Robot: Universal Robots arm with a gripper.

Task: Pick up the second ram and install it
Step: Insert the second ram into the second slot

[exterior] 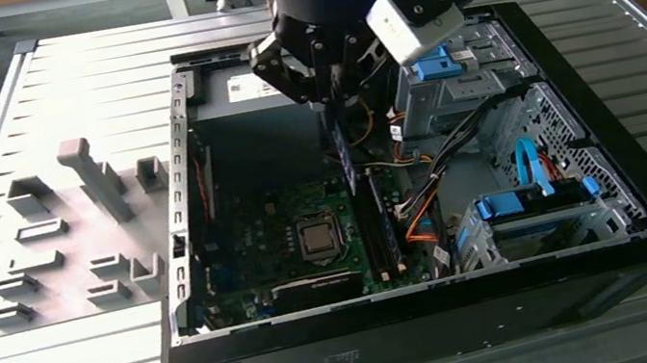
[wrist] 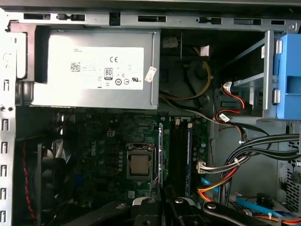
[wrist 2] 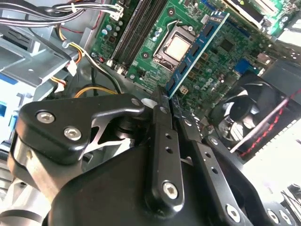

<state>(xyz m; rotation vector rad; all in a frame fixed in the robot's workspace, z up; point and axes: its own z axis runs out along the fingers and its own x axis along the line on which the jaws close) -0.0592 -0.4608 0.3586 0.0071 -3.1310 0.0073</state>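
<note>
Hand (wrist 2: 170, 106): clamped on the second ram (wrist 2: 195, 52), held on edge.
Ram's long axis: parallel to the empty slots (wrist 2: 136, 30).
Position: above the motherboard (wrist 2: 221, 61), beside the slots.

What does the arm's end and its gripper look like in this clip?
The gripper is matte black metal: two slim fingers with bolt holes, on hinged links fastened with silver screws. In the exterior view the black wrist shows a small blue light and carries a white box-shaped module.

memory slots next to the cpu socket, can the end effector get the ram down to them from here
Probably yes: the end effector holds the ram above the open case, and no cable crosses the memory slots below it.
</note>
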